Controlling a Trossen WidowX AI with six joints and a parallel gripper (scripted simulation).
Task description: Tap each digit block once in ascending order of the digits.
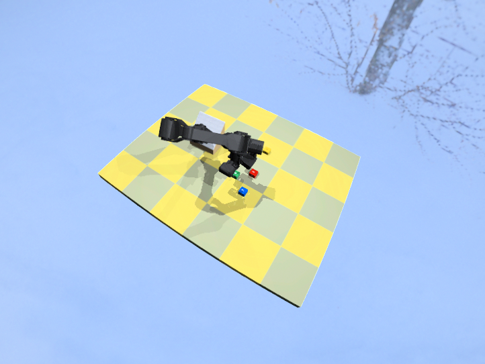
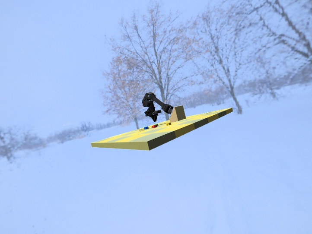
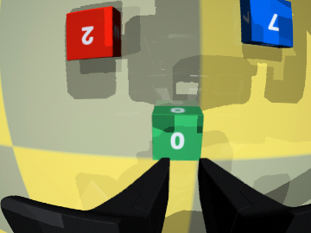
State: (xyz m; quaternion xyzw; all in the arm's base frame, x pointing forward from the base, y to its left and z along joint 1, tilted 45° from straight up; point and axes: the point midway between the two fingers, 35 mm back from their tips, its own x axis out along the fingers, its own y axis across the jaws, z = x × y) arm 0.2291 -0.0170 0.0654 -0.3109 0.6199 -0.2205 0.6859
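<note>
A green block (image 1: 236, 174) (image 2: 157, 124) (image 3: 177, 147) shows a 0. My gripper (image 2: 154, 121) (image 3: 183, 165) points down a little above it, its fingertips close together with a narrow gap and nothing between them. In the top view the arm hides the fingertips. A red block (image 1: 253, 172) (image 2: 154, 126) (image 3: 87, 36) shows a 2, at the upper left of the wrist view. A blue block (image 1: 242, 191) (image 2: 145, 128) (image 3: 273, 23) shows a 7, at the upper right there. A yellow block (image 1: 267, 150) (image 2: 167, 124) sits beyond the red one; its digit is not readable.
The blocks rest on a yellow and grey-green checkered table (image 1: 289, 270) (image 2: 118, 145). A wedge-shaped box (image 1: 213, 123) (image 2: 179, 113) with a pale sloping face stands by the arm's base. The arm reaches over its edge in the top view.
</note>
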